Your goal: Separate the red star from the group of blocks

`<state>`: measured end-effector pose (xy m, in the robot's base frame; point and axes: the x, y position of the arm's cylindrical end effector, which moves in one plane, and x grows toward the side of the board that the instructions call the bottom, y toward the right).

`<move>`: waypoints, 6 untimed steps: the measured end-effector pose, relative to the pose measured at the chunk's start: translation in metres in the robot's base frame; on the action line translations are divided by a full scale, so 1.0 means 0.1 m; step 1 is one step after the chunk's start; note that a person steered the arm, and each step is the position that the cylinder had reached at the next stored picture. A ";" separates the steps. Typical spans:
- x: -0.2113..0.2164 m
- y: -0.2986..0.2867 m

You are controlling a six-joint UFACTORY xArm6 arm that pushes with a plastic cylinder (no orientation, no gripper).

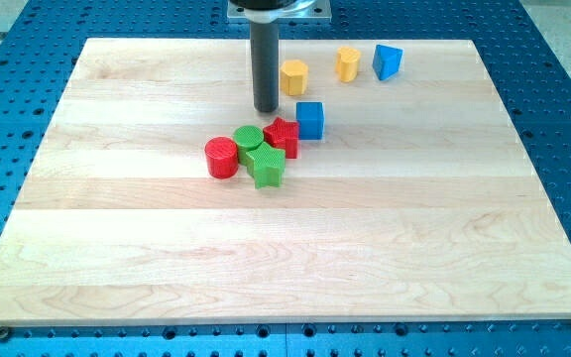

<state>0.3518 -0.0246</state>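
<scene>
The red star (283, 136) sits in a tight group near the board's middle, touching the blue cube (310, 119) on its right, the green cylinder (249, 139) on its left and the green star (266, 166) below it. A red cylinder (222, 157) is at the group's left end. My tip (266, 108) is just above the group, a little up and left of the red star, apart from it and left of the blue cube.
A yellow hexagonal block (293, 76) stands right of the rod. Another yellow block (348, 62) and a blue triangular block (387, 61) lie near the board's top edge. The wooden board (117, 248) rests on a blue perforated table.
</scene>
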 end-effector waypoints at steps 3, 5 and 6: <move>0.68 0.85; -0.02 0.86; 0.31 0.45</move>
